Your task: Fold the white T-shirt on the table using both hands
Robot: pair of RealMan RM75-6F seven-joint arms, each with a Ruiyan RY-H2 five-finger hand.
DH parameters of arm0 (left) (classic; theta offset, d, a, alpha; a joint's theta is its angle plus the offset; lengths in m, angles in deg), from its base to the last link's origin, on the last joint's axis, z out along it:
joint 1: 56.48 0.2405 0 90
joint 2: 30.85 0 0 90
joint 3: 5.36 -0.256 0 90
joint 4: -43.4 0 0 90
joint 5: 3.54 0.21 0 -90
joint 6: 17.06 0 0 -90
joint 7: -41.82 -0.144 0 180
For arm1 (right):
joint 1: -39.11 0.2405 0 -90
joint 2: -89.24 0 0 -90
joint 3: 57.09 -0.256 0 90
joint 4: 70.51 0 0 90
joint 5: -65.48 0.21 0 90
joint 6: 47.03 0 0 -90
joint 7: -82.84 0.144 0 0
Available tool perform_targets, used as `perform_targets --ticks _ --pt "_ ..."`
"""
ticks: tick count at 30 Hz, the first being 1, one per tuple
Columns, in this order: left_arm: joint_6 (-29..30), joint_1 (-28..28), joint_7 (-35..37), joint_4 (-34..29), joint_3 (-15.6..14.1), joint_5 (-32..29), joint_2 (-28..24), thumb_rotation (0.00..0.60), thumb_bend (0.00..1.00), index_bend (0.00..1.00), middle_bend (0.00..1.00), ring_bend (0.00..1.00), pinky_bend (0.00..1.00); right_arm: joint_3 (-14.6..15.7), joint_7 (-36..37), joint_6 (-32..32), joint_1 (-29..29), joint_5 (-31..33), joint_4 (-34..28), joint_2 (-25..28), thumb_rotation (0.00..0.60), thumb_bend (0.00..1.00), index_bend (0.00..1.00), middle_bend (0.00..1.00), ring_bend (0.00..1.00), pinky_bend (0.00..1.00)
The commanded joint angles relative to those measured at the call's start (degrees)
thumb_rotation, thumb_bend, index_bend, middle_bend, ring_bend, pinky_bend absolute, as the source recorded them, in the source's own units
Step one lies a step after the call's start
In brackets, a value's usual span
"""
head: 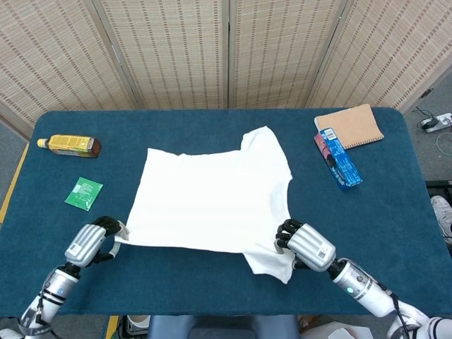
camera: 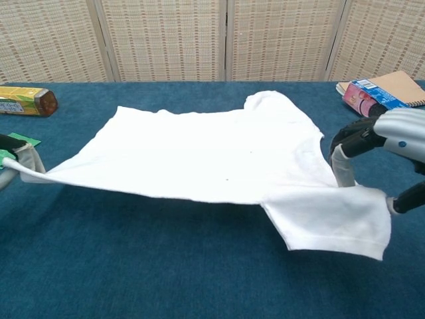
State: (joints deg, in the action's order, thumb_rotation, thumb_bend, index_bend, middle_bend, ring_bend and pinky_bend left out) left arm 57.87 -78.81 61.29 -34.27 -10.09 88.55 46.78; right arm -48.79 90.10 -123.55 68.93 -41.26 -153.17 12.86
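The white T-shirt [head: 212, 201] [camera: 206, 153] lies spread over the middle of the blue table [head: 212, 282], its near edge lifted off the cloth. At the shirt's near left corner my left hand [head: 88, 244] [camera: 13, 159] pinches the fabric. My right hand [head: 307, 245] [camera: 385, 146] grips the near right part of the shirt by the sleeve, and that sleeve [camera: 332, 222] hangs in front of it.
A yellow bottle [head: 69, 145] lies at the far left, with a green packet [head: 83, 193] nearer me. At the far right a brown notebook [head: 349, 126] and a blue box [head: 339, 157] rest side by side. A woven screen stands behind the table.
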Motion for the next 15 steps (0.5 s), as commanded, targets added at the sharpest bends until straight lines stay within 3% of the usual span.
perform_targets --ticks 1,15 --pt "1.4 1.3 -0.2 -1.7 -0.9 0.6 -1.7 0.600 0.60 0.76 0.42 0.37 0.21 1.0 -0.1 -1.4 -0.7 -1.3 -2.5 2.4 0.600 0.50 0.83 0.52 0.32 0.28" --pt "5.9 6.6 -3.3 -9.7 -5.5 4.7 -7.8 0.600 0.60 0.76 0.42 0.36 0.21 5.8 3.0 -4.9 -5.0 -3.9 -9.4 9.4 0.600 0.50 0.84 0.53 0.32 0.28"
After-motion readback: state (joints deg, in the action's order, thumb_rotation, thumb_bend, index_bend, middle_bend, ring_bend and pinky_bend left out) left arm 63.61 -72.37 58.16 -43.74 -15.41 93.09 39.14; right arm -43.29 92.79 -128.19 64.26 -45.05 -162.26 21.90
